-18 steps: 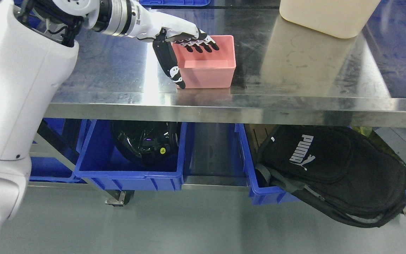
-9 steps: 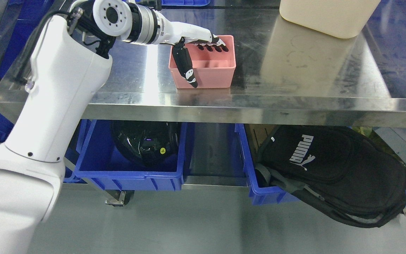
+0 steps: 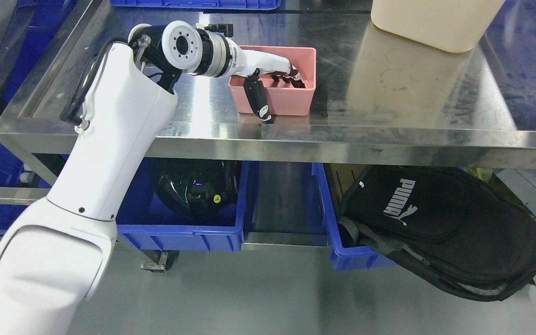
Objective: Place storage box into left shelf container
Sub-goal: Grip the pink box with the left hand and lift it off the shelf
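Nearest us, under the bench (image 3: 296, 139), we see a blue bin (image 3: 179, 228) on the left with a black helmet (image 3: 193, 186) in it, and a black backpack (image 3: 440, 228) spilling from another bin on the right. On the bench, near its front edge, sits the pink box (image 3: 291, 95), upright, open side up, its long axis running left to right along the edge. Our left hand (image 3: 268, 81) grips the box: four fingers (image 3: 291, 79) curl down inside it and the thumb (image 3: 259, 100) presses the outer front wall, pinching that wall. Farther back stands a cream container (image 3: 435, 21).
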`<state>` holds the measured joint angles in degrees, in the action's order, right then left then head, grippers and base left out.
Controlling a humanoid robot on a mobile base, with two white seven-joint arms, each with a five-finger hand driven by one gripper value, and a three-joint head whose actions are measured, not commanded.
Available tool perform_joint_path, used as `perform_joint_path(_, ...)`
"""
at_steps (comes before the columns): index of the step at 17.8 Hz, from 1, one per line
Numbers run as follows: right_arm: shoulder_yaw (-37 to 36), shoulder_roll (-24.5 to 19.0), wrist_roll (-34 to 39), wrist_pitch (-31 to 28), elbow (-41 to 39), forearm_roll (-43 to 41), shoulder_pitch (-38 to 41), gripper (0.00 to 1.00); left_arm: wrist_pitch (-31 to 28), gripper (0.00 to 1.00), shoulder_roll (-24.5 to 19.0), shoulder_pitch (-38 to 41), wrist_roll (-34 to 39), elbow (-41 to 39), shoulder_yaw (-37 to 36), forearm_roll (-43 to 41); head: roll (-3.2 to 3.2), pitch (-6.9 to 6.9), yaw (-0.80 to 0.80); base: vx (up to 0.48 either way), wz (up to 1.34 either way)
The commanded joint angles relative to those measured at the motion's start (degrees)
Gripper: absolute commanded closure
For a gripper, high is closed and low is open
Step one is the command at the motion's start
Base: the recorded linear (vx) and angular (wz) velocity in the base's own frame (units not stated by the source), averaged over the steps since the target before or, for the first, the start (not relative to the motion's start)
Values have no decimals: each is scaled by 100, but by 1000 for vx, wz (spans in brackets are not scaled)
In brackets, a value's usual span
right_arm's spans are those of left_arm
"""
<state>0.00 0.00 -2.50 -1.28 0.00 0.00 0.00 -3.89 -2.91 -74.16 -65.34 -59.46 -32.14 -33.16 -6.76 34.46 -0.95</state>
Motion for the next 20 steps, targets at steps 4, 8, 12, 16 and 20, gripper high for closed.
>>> perform_joint_path(4,-27,100,4,5,-100,9,52,0,1406,100,191,322,-128,944,1910,-156,0,0,0,0,0)
perform_joint_path(8,-27,100,4,5,-100,9,52,0,1822,100,191,603,-66,1042,2932,956,0,0,0,0,0)
perform_joint_path(12,-27,100,4,5,-100,9,52,0,1839,100,191,858,-66,980,3442,2153,0,0,0,0,9)
perform_joint_path(16,-27,100,4,5,-100,9,52,0,1848,100,191,1140,-58,752,3495,3455,0,0,0,27,82)
perform_joint_path(20,-27,100,4,5,-100,9,52,0,1848,100,191,1263,83,489,3495,4483,0,0,0,10,48)
